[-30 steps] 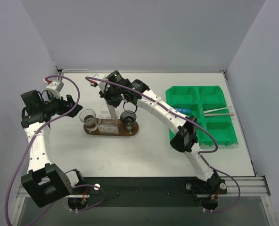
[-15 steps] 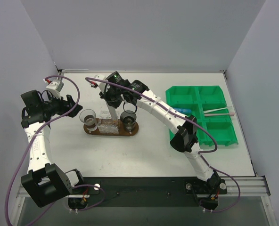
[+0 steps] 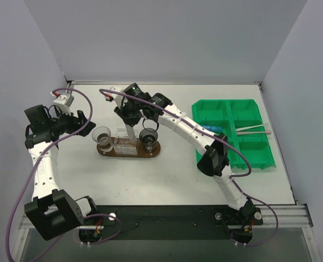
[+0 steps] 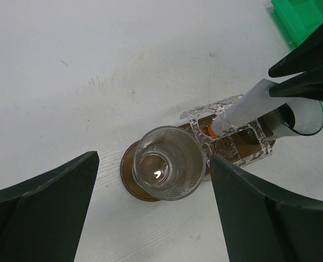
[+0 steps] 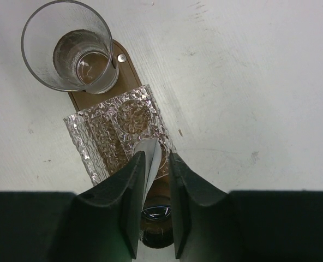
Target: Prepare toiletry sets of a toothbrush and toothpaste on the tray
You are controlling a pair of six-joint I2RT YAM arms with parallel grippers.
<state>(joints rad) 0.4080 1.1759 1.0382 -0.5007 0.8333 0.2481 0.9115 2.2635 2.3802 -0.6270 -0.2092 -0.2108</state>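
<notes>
The toothpaste [image 3: 130, 127] stands upright, its orange cap [image 4: 212, 130] down in a clear holder [image 4: 229, 143] in the middle of the brown oval tray [image 3: 126, 155]. My right gripper [image 3: 130, 115] is above it. In the right wrist view the tube's flat end [image 5: 153, 155] sits between the fingers of the right gripper [image 5: 157, 158], leaning on the left one with a gap to the other. A pale toothbrush [image 3: 254, 130] lies in the green bin. My left gripper [image 3: 85, 121] hangs wide open left of the tray, holding nothing.
Two clear cups [image 3: 102, 136] [image 3: 149, 136] stand at the tray's ends. The green sectioned bin [image 3: 227, 106] at right also holds a blue tube [image 3: 211, 127]. The left cup [image 4: 169, 164] lies below my left gripper [image 4: 153, 158]. Grey walls enclose the table.
The right jaws have parted slightly around the toothpaste's top. Both arms have stayed almost still.
</notes>
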